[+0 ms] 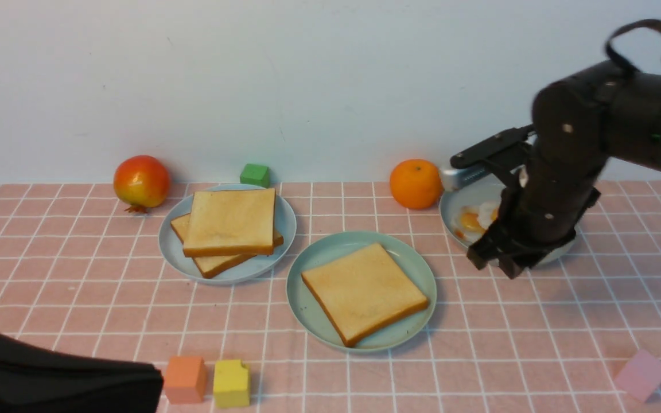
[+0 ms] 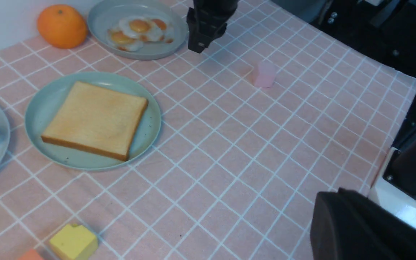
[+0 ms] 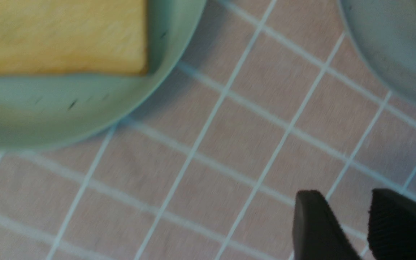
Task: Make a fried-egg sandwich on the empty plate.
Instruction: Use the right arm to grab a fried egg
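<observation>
1. the mint-green plate [image 1: 325, 252] sits near the middle of the worktop [image 1: 537, 321], which is covered with a pink checked cloth.
2. a single toast slice [image 1: 364, 291] lies flat on it, one corner pointing toward the robot. there is no egg on the slice, so the sandwich is not yet built.
3. to the robot's left and a little farther back, almost touching the mint-green plate, a paler blue-grey plate [image 1: 286, 215] carries two stacked toast slices [image 1: 230, 222], the upper one turned slightly against the lower.
4. on the right, a second pale plate [image 1: 450, 221] holds the fried eggs [image 1: 475, 218], with an orange [image 1: 415, 183] just beside its left rim.
5. the right pincer [image 1: 495, 265] hangs over the near edge of the egg plate, pointing down. in the right wrist view its dark fingertips [image 3: 316, 224] stand apart over bare cloth with nothing between them, so it is released.
6. the left pincer [image 1: 147, 381] hangs high at the near left corner, clenched and empty, well apart from every plate.
7. a pomegranate [image 1: 142, 182] and a green cube [image 1: 255, 174] sit by the back wall.
8. an orange cube [image 1: 185, 379] and a yellow cube [image 1: 231, 383] stand side by side at the front, just beside the left pincer.
9. a pink cube [image 1: 641, 374] sits near the front right.
</observation>
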